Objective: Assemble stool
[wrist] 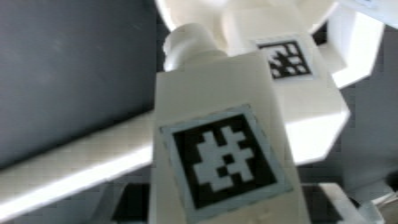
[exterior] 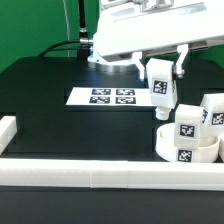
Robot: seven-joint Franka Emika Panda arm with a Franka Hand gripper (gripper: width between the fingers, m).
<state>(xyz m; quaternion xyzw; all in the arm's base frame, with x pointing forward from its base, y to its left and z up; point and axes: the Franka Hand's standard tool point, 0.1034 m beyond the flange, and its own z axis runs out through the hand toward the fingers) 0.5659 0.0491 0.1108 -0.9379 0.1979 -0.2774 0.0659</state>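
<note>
My gripper (exterior: 163, 72) is shut on a white blocky stool leg (exterior: 161, 86) with a square tag, held in the air. The leg hangs just above and to the exterior view's left of the round white seat (exterior: 170, 149), which lies at the right near the front bar. A second leg (exterior: 187, 124) stands on the seat, and a third leg (exterior: 212, 110) is behind it at the frame's edge. In the wrist view the held leg (wrist: 214, 140) fills the picture between my fingers (wrist: 338, 197), with the seat (wrist: 326, 105) and another tagged leg (wrist: 281, 57) beyond it.
The marker board (exterior: 108, 97) lies flat on the black table, left of the held leg. Long white bars edge the table along the front (exterior: 90, 172) and the left (exterior: 8, 130). A green backdrop stands behind.
</note>
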